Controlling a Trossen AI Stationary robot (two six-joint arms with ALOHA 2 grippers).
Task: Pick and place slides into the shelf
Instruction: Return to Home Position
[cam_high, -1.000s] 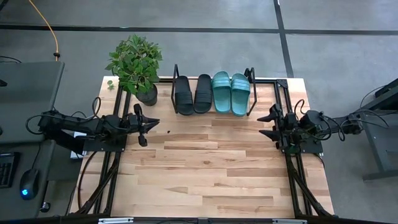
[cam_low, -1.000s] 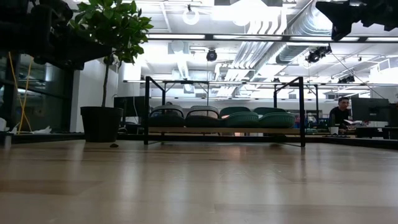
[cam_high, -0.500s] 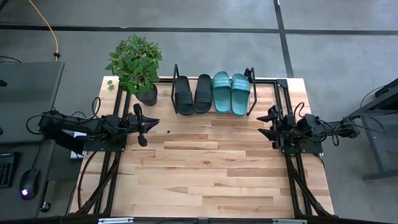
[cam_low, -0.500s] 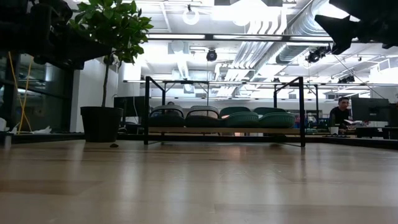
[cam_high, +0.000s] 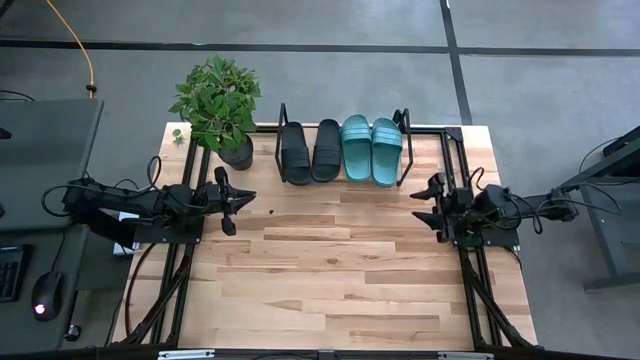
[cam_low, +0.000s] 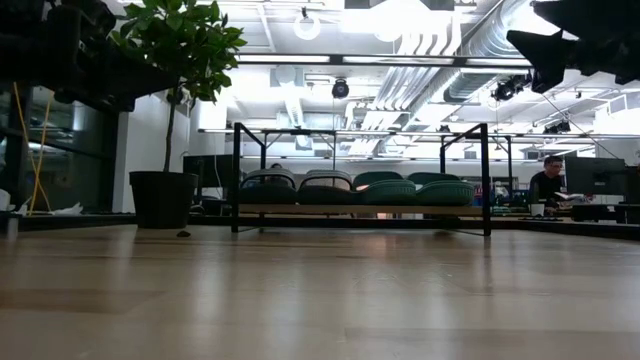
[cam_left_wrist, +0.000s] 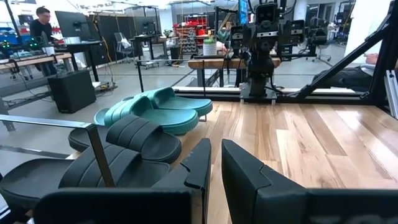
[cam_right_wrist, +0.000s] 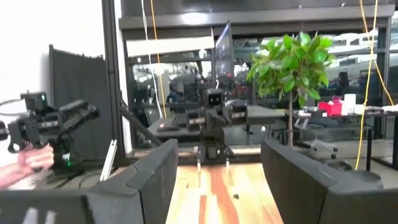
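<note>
Four slides lie side by side, soles down, on the shelf (cam_high: 282, 140) at the table's far edge: two black (cam_high: 310, 152) on the left, two teal-green (cam_high: 371, 149) on the right. The low view shows them in a row on the shelf's board (cam_low: 360, 210). My left gripper (cam_high: 250, 197) hovers shut at the table's left side, near the black slides (cam_left_wrist: 134, 140); the teal ones (cam_left_wrist: 158, 109) lie beyond them. My right gripper (cam_high: 427, 200) hovers open at the table's right side, in front of the shelf's right end, fingers wide apart (cam_right_wrist: 217, 174).
A potted plant (cam_high: 220, 105) stands at the far left corner, just left of the shelf. Bare wooden tabletop (cam_high: 330, 270) spreads between the arms and toward the near edge. A person (cam_low: 548, 180) sits in the room behind the table.
My right gripper has come down slightly, still open. The left arm and the slides have kept still.
</note>
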